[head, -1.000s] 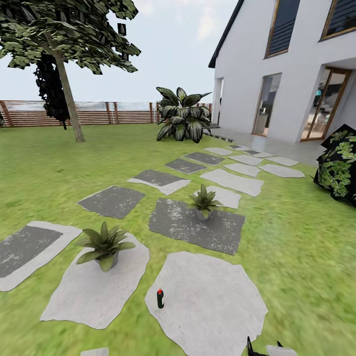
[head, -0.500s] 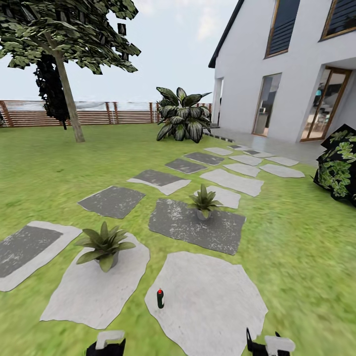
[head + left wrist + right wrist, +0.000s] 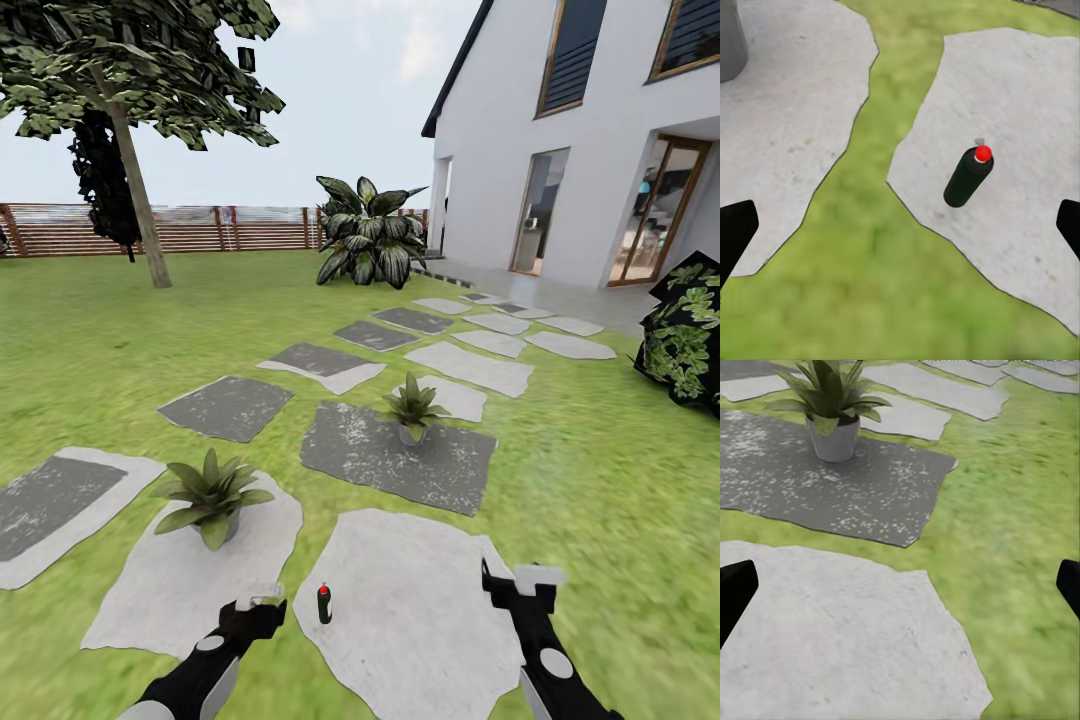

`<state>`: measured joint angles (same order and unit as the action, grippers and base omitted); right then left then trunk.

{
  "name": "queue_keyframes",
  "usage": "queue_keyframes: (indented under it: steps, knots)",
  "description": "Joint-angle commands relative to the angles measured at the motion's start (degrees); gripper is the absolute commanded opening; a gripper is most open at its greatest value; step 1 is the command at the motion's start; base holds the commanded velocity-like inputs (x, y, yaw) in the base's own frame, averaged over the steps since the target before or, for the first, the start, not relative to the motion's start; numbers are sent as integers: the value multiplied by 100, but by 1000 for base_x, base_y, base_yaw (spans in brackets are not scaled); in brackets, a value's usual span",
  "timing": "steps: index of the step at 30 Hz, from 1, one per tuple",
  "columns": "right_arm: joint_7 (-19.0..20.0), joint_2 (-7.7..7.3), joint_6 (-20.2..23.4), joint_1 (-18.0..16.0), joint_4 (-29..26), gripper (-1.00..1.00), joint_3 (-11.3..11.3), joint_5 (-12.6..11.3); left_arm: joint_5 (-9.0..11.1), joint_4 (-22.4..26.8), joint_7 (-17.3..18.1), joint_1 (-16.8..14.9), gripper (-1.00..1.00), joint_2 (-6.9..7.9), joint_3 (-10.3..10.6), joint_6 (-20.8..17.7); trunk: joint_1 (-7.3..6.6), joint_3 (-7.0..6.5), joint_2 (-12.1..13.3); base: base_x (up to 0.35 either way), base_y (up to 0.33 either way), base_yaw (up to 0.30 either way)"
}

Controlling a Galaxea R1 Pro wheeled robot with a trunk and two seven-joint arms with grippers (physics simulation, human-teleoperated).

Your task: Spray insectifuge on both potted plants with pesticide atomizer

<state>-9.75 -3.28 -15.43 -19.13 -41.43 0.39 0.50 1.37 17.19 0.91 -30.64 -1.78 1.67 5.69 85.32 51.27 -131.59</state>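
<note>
Left pincer [image 3: 262, 603] apart, empty, near pesticide atomizer [image 3: 324, 604] | right pincer [image 3: 520, 583] apart | atomizer upright on pale stepping stone [image 3: 430, 600] | step: reach-to-grasp | next: lower, straddle, close.

We log pesticide atomizer [image 3: 968, 177]: smooth, glossy dark body | stepping stones [image 3: 420, 610]: rough, matt, speckled | fence [image 3: 200, 228]: brown wooden slats

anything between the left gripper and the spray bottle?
No. In the head view the left gripper sits beside the spray bottle with a strip of grass and bare stone between. The left wrist view shows the same.
</note>
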Motion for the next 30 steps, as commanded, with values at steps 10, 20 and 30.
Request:
queue_keyframes:
  steps: [10,20,30]
  knots:
    - [-18,-165,-21,-3,-21,100,12,12,31,-19,-11,-12,100,47,12,48,-1,5,-2,117,-141,0]
    - [-18,-190,-14,-3,-17,100,34,12,57,-71,-12,-1,100,55,-22,55,-1,5,-2,115,-245,0]
    - [-26,-186,-10,-3,-14,100,49,12,70,-80,1,4,100,94,-59,41,-1,5,-2,253,-117,0]
